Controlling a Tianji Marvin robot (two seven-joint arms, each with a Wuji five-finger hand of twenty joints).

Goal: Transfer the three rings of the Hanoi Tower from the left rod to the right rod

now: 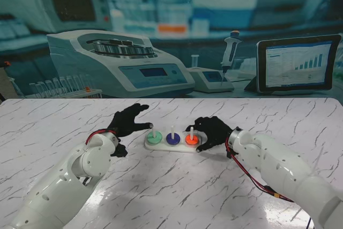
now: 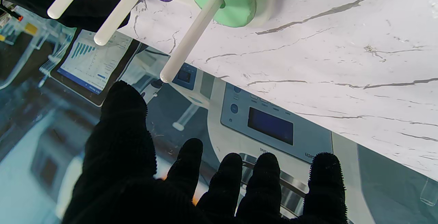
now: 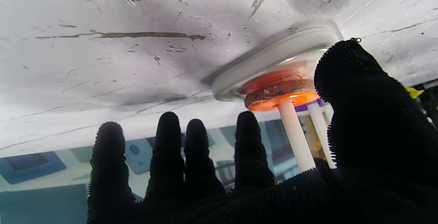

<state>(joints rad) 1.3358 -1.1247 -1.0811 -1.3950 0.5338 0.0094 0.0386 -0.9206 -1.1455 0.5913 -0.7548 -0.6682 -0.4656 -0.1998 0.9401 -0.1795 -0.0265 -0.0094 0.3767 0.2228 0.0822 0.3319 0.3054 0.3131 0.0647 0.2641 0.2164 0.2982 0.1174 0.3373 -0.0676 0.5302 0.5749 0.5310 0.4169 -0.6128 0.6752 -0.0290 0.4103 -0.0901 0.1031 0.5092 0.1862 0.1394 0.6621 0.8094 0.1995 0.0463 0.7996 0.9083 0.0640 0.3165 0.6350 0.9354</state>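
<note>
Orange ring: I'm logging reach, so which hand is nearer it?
Right. The right hand hangs beside the orange ring; the left hand is past the green ring.

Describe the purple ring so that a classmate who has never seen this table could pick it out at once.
On the white marble table, between the two black-gloved hands, lies a white oblong base with three upright white rods. The purple ring sits on the middle rod. Its neighbours are a larger green ring on the left rod and an orange ring on the right rod.
</note>
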